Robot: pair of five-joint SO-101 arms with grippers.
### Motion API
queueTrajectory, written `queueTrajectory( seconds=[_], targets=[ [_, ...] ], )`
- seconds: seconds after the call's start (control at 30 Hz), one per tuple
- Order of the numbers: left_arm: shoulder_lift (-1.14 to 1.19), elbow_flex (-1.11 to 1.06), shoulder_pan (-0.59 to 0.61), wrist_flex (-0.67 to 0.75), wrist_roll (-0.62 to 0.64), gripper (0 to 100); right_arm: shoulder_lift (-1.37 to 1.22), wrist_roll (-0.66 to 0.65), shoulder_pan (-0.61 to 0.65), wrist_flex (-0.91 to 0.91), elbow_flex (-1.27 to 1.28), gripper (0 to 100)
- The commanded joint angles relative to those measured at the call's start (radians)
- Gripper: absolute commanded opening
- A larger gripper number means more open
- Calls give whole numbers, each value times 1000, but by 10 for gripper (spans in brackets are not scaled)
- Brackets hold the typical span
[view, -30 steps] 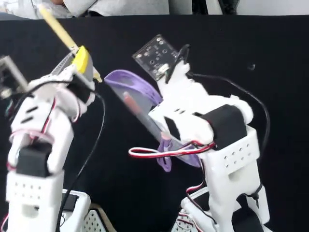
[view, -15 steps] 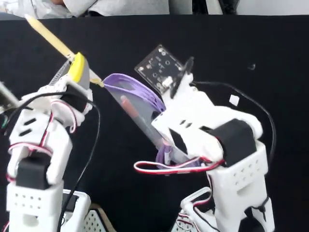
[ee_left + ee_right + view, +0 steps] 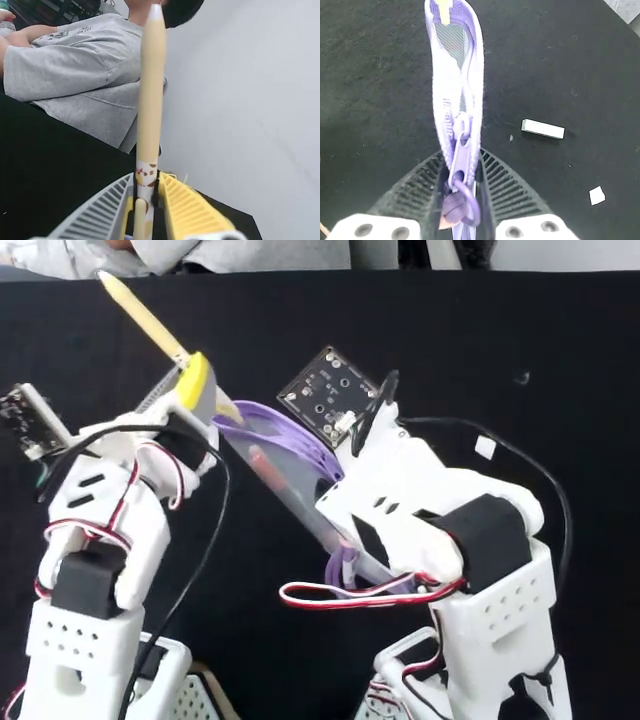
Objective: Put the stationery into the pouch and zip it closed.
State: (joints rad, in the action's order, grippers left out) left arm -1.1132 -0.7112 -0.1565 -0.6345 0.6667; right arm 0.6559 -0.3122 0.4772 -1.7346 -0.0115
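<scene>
On the left, the left gripper (image 3: 182, 382) was raised above the black table (image 3: 520, 340), its grey and yellow fingers closed on a pale yellow pen (image 3: 145, 315). In the left wrist view the pen (image 3: 150, 90) rose straight out from between the fingers of that gripper (image 3: 147, 189).

The pen's lower tip poked out below the gripper and met the open mouth of a purple pouch (image 3: 290, 465), held aloft just beside it. A slim reddish item (image 3: 264, 464), possibly another pen, showed through the pouch's clear side.

To the right, the right gripper (image 3: 462, 175) was clamped on the pouch's (image 3: 455, 75) zipped end, the zipper pull (image 3: 460, 165) hanging between its fingers. At the pouch's far end from this gripper, the mouth gaped and the yellow tip (image 3: 442, 7) sat in it.

Beyond the right gripper's fingers, a small white block (image 3: 543, 128) lay on the table, and a white scrap (image 3: 596, 195) lay near it.
</scene>
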Motion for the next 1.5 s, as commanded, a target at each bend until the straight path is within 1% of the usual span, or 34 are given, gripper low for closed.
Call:
queueTrajectory(
  seconds=[0.0,0.33,0.47,0.5,0.57,0.63,0.67,0.73,1.0,1.07,1.23,1.37,1.47],
  targets=[
    [-3,-10,-47,12,3,28,24,-9,8,5,-2,12],
    [6,-67,-189,21,-8,30,25,-9,8,5,-2,12],
    [8,-91,-243,34,-87,31,25,-9,8,6,-2,12],
    [8,-104,-260,46,-101,42,25,-9,8,6,-2,12],
    [5,-134,-282,72,-118,108,24,-9,8,9,-2,12],
    [-3,-174,-294,100,-117,163,24,-9,8,9,-2,12],
    [-3,-188,-295,115,-114,170,24,-9,6,9,-2,12],
    [-3,-203,-297,135,-118,170,24,-9,6,9,-2,12],
    [-5,-203,-302,127,-120,171,24,-9,6,9,-2,12],
    [-9,-203,-337,126,-120,170,24,-9,6,9,-2,12],
    [-160,-203,-430,54,-172,170,28,-11,6,8,-2,12],
    [-311,-237,-427,40,-176,170,24,-9,5,11,-2,12],
    [-342,-245,-397,41,-178,170,24,-9,5,11,-2,12]
  ],
)
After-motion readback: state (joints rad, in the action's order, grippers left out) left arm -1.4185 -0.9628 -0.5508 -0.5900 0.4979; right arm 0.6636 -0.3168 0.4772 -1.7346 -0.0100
